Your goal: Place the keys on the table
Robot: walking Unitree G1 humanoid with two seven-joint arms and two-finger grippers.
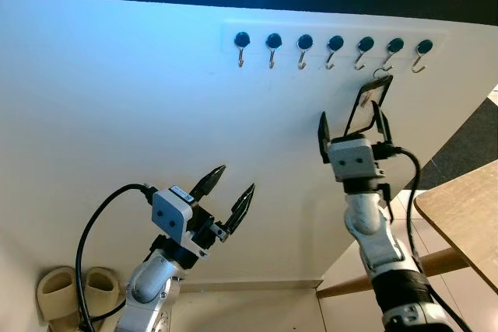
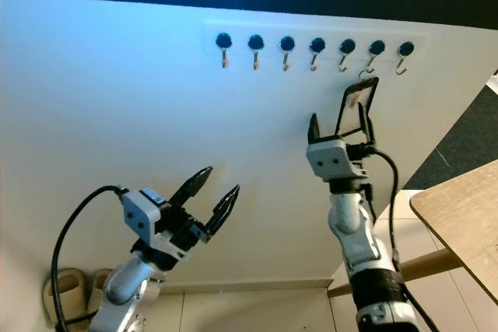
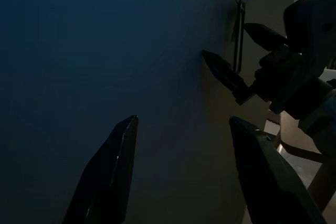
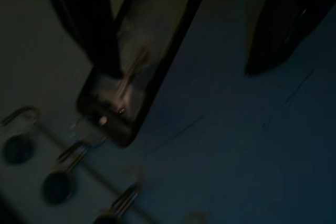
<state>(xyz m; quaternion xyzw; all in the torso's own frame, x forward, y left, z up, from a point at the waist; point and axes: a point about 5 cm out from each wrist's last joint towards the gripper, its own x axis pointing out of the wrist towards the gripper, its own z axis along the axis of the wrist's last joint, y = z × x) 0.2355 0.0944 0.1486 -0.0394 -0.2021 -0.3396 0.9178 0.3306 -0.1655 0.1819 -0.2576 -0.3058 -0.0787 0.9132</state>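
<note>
Retrieval step: the right gripper (image 1: 352, 124), spread wide, is raised around the keys (image 1: 370, 101) hung beneath the hook rail (image 1: 334, 43); closure and unhooking are required next. The left gripper (image 1: 230, 192) is held open, idle.

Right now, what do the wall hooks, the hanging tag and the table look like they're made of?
Hooks: shiny curved metal wire, by the look, under dark round knobs, possibly plastic. Tag: black frame around a clear glossy pane, probably plastic, hanging between the right hand's fingers. Table: pale matte wood, light grain visible.
</note>
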